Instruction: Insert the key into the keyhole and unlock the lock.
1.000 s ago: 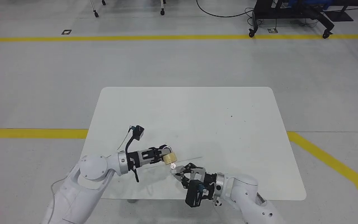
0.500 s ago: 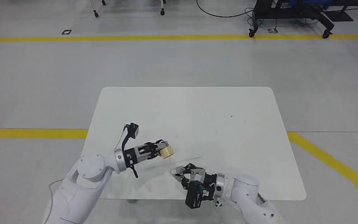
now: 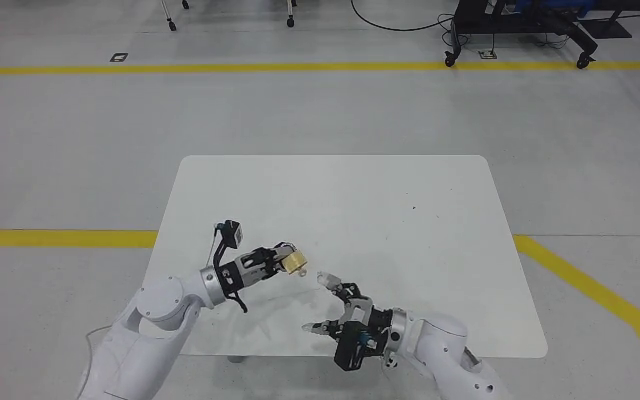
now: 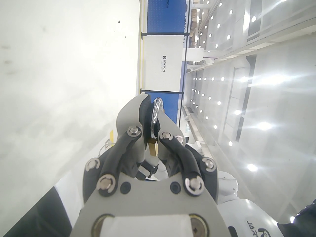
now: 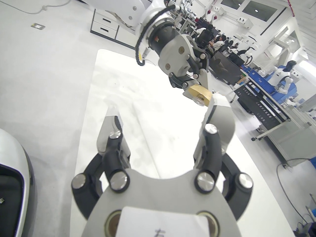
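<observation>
Brass padlock (image 3: 293,262) sits pinched in the left gripper (image 3: 284,259) above the white rectangular table's (image 3: 400,200) near-left area; the right gripper (image 3: 318,302), spread wide, hovers just right of it, by the near edge.

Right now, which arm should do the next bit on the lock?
Probably the right. The right claw is open and close beside the lock. The left claw is busy: it is shut on the lock, holding it up.
</observation>
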Robot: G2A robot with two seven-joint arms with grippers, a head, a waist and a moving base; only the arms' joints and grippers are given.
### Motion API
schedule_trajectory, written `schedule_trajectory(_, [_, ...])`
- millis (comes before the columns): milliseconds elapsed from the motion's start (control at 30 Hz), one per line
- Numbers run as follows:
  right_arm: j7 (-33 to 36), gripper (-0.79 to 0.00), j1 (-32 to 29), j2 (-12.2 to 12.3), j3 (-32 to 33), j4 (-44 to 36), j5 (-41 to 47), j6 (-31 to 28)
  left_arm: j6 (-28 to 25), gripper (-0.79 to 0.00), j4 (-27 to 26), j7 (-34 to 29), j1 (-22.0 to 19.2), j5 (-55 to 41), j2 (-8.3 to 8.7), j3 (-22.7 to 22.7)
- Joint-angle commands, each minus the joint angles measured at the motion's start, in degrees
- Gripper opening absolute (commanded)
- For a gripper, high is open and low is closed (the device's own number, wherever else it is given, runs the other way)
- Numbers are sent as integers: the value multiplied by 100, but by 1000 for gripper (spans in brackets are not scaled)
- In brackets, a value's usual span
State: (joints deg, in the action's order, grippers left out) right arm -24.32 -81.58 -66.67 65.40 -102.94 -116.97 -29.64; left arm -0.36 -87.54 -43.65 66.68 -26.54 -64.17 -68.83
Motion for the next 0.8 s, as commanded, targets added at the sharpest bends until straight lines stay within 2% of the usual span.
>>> schedule_trajectory(0, [264,-440,-213,-12,-95,-163,-559,1591,72,-785,-35,163,60,-71,-10,1])
schedule_trajectory(167, [416,-489,-348,-46,-345,-160,-977,2245,190,-785,-60,469,60,12,-52,152])
schedule_trajectory(267, [531,-505,-326,-73,-454,-110,-1054,2439,246,-785,-50,740,14,225,-90,324])
schedule_trajectory(500, [989,-459,-225,-105,-529,-32,-1092,2301,264,-785,69,836,-108,281,-156,526])
schedule_trajectory(767, [1264,-471,-142,-144,-616,-22,-1168,2405,309,-785,117,781,-180,404,-179,571])
